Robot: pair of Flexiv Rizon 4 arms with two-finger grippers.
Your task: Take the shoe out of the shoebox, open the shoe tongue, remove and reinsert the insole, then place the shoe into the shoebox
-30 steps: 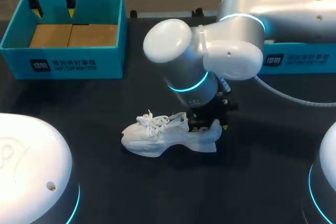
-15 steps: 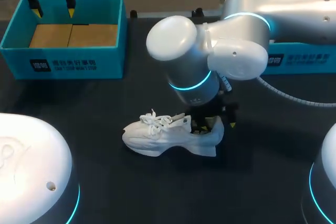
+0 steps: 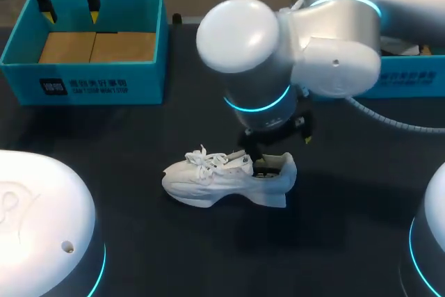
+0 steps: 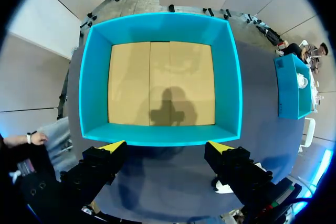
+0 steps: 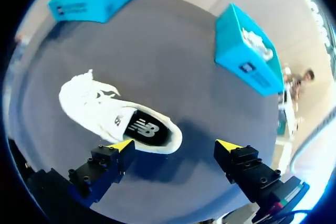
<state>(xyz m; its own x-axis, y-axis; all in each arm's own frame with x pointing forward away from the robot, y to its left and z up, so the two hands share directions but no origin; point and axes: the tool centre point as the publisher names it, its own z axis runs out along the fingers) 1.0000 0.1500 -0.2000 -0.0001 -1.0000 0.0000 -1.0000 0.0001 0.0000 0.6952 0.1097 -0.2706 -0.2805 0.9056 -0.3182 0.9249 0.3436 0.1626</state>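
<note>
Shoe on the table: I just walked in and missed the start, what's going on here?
The white shoe lies on its sole on the table, out of the teal shoebox, with its insole in place. The right gripper hangs open just above the heel, holding nothing. The left gripper hangs open over the empty shoebox.

The silver-grey right arm is made of fat, glossy, rounded joint housings with thin glowing cyan rings at the seams, small dark screw holes and a grey ribbed cable. The left arm's white domed housing has a matching ring. The left gripper and right gripper are black and blocky with yellow wedge tips.
</note>
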